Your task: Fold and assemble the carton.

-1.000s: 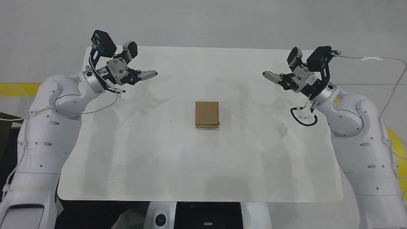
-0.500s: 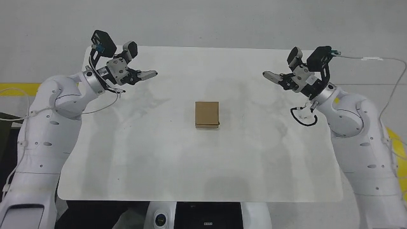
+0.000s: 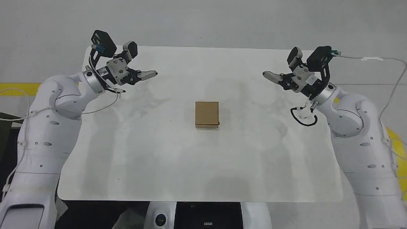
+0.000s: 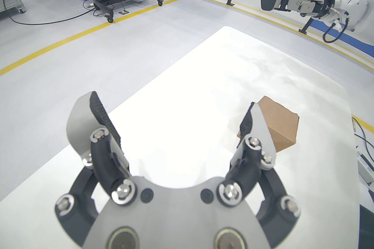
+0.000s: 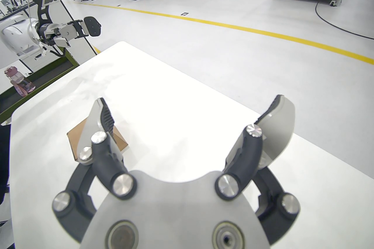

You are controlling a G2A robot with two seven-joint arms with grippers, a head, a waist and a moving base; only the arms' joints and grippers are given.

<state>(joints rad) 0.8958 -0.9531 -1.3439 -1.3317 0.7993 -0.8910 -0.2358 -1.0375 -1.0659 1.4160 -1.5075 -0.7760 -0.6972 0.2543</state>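
The carton point(image 3: 206, 114) lies in the middle of the table point(image 3: 267, 165), a small brown square with a darker strip along its near edge. The left gripper point(image 3: 141, 62) and the right gripper point(image 3: 280, 65) hang over the two far corners, well apart from it. Each has its fingers spread wide with nothing between them. We see no flap standing loose, so we judge it to be either a flat folded blank awaiting the work or a low box already closed; from above we cannot tell which. The left wrist view helps: there the carton point(image 4: 280, 121) shows a top face and a side wall, so it has some height. In the right wrist view one finger point(image 5: 96, 121) covers part of the carton point(image 5: 73, 142), and its edges are unclear.
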